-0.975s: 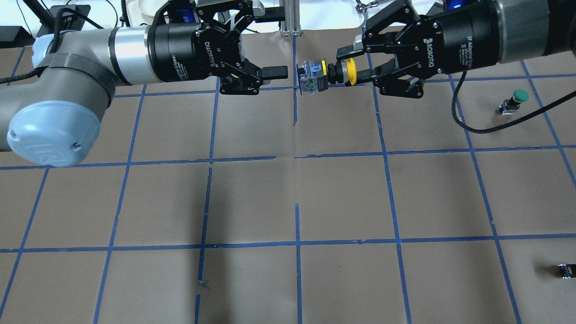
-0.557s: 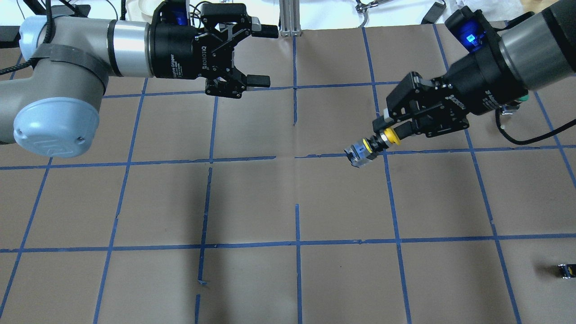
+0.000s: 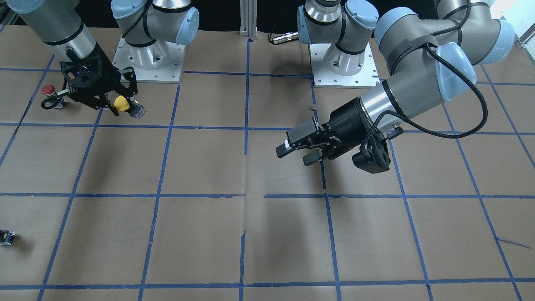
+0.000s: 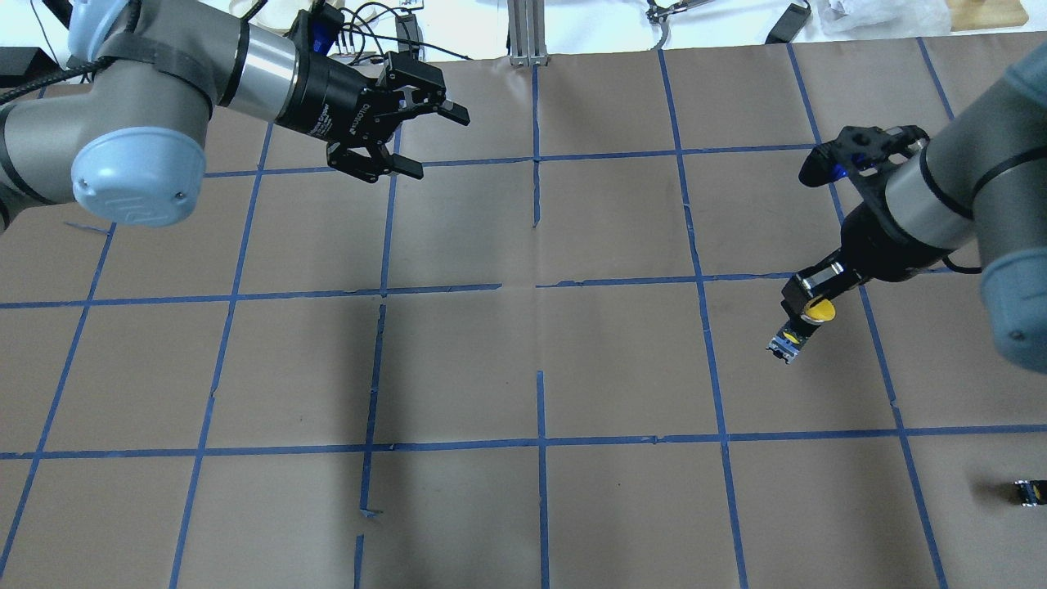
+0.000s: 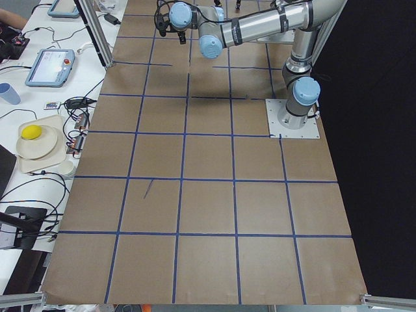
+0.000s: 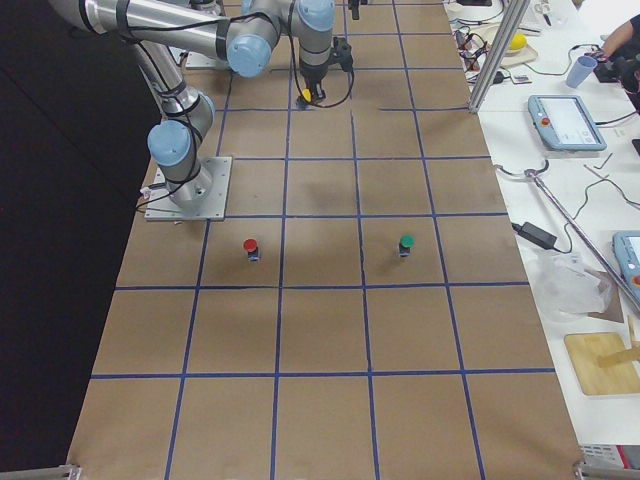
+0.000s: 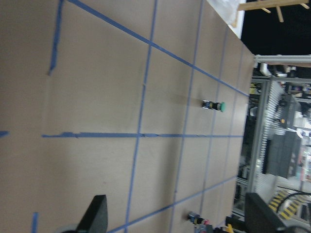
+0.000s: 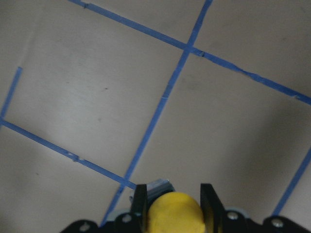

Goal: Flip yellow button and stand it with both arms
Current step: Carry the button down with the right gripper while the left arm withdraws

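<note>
My right gripper (image 4: 806,304) is shut on the yellow button (image 4: 818,310) by its cap. The button hangs tilted, with the cap up and the grey contact block (image 4: 787,343) pointing down, well clear of the paper. In the front view the right gripper (image 3: 119,103) holds the yellow button (image 3: 121,102) at the left. The right wrist view shows the cap (image 8: 174,212) between both fingers (image 8: 208,198). My left gripper (image 4: 435,142) is open and empty, far off at the back left; it also shows in the front view (image 3: 295,156).
A red-capped button (image 3: 48,90) stands just beside the right gripper. A green-capped button (image 6: 406,243) stands farther along the table, also seen in the left wrist view (image 7: 216,105). The red-capped button's base shows near the front right edge.
The right gripper carried the yellow button from the table's middle to the right and down, turning it from level to block-down. The left gripper drew back to the left, still open.
</note>
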`<state>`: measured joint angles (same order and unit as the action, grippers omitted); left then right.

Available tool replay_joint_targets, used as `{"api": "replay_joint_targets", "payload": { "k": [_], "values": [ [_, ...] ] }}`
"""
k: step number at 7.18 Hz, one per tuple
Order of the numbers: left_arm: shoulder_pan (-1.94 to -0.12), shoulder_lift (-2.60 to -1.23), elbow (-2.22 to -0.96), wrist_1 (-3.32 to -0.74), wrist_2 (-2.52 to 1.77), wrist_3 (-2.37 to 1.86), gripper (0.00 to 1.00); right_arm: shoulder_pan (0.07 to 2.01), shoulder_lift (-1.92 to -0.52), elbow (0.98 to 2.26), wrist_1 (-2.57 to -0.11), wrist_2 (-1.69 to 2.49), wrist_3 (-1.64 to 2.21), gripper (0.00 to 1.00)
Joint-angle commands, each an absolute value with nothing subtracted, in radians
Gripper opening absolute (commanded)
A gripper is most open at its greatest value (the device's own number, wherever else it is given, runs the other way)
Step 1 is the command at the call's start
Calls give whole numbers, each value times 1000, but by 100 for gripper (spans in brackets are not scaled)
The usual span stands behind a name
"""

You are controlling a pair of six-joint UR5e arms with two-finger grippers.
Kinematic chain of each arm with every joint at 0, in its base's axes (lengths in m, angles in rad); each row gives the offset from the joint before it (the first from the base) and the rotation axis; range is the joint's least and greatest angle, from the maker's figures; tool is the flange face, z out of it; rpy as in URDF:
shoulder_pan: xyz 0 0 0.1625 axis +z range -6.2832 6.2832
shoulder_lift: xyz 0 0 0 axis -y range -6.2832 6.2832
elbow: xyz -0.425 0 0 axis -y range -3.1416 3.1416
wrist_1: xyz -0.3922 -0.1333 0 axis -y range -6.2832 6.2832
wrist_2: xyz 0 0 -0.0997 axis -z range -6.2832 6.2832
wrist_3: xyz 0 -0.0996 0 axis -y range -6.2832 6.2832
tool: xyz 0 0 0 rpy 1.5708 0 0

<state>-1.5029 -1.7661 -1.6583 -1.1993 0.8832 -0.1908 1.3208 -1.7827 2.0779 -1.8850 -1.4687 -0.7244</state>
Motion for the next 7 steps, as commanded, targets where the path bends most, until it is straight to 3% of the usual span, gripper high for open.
{"api": "replay_joint_targets", "payload": {
  "k": [1, 3, 5, 7],
  "values": [
    [-1517, -1767, -1583, -1291, 1180, -192, 100, 1147, -1776, 2215, -2139, -1525, -1134, 19],
    [-1516, -1694, -1524, -1473, 1419, -187, 100, 1004, -1706, 2215, -2242, -1479, -1378, 18],
    [-1522, -1625, -1520, -1581, 1518, -186, 100, 855, -1552, 2210, -2405, -1456, -1512, 18],
    [-1549, -1603, -1536, -1598, 1562, -175, 100, 795, -1509, 2159, -2408, -1480, -851, 18]
  ]
}}
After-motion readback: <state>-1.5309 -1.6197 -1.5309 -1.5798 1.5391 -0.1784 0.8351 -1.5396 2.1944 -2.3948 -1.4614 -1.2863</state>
